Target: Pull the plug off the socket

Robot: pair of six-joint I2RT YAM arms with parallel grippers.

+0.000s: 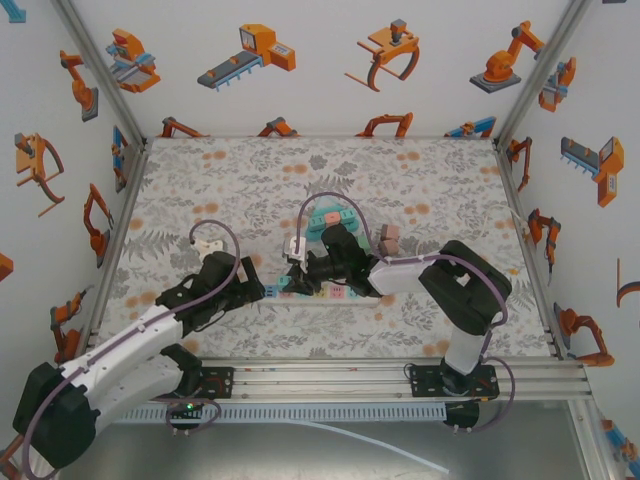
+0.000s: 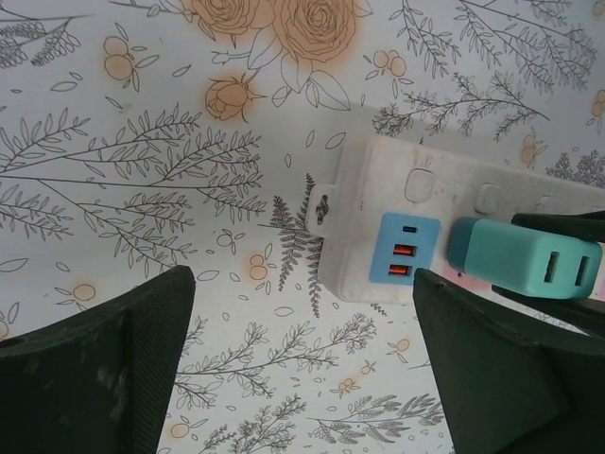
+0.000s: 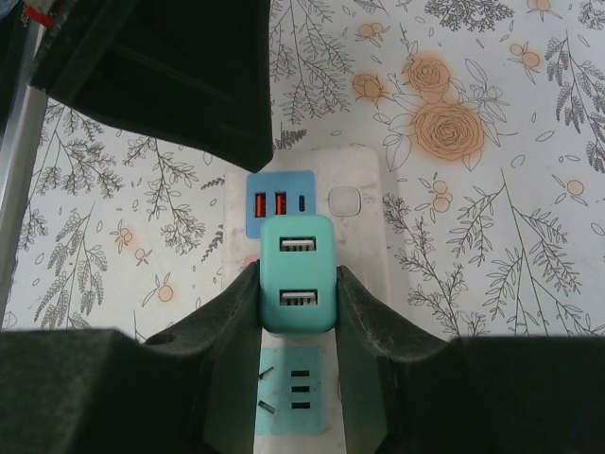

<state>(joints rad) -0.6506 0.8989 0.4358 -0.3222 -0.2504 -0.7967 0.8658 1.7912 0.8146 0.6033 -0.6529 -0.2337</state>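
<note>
The pull looks yet to begin. In the right wrist view the right gripper (image 3: pixel 297 284) clamps the teal USB plug (image 3: pixel 297 248) at frame centre, and another socket's slots show bare just below it. The next move likely calls for the left gripper to close on the end of the white power strip (image 3: pixel 357 203). The left gripper (image 2: pixel 302 284) gapes wide, the strip's end beside its lower-right finger

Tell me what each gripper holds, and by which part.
The right gripper holds the teal plug by its two side faces, one finger on each. The left gripper is open and holds nothing.
</note>
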